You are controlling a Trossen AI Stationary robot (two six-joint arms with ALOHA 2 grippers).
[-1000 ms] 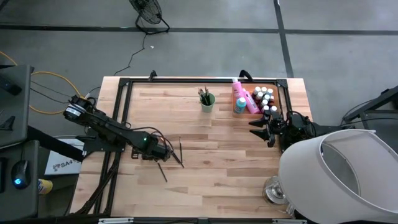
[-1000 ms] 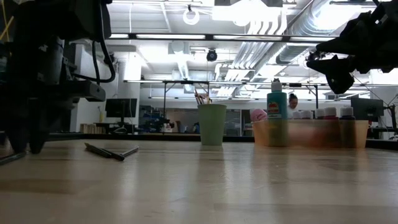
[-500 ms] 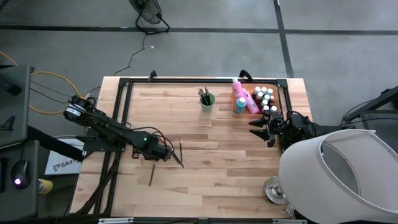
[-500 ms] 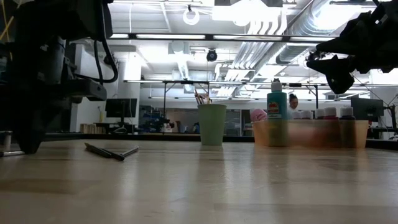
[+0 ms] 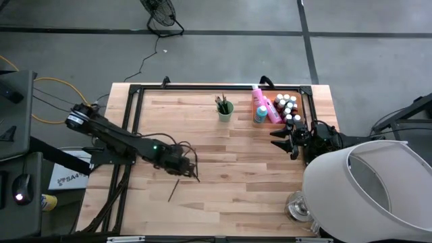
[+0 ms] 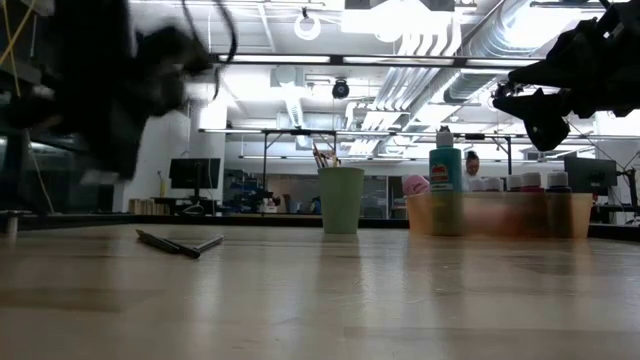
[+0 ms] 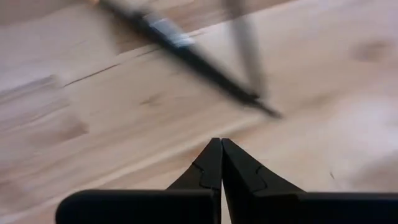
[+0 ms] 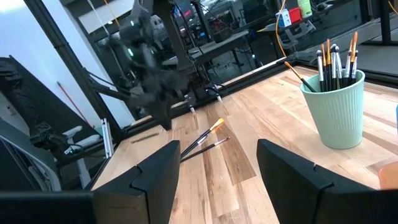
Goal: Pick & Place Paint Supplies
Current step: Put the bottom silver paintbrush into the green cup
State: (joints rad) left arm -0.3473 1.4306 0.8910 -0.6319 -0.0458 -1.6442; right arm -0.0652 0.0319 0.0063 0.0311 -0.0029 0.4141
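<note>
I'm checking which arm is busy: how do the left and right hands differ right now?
The left hand is shut on a thin paintbrush; the right hand is open. The left hand is low over the loose brushes; the right hand hangs beside the orange tray. Both are dark and two-fingered, and the right holds nothing.

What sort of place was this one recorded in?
Most likely a robotics lab or workshop: exposed ceiling ducts and strip lights overhead, benches with monitors behind the wooden table, and a bare concrete floor.
</note>
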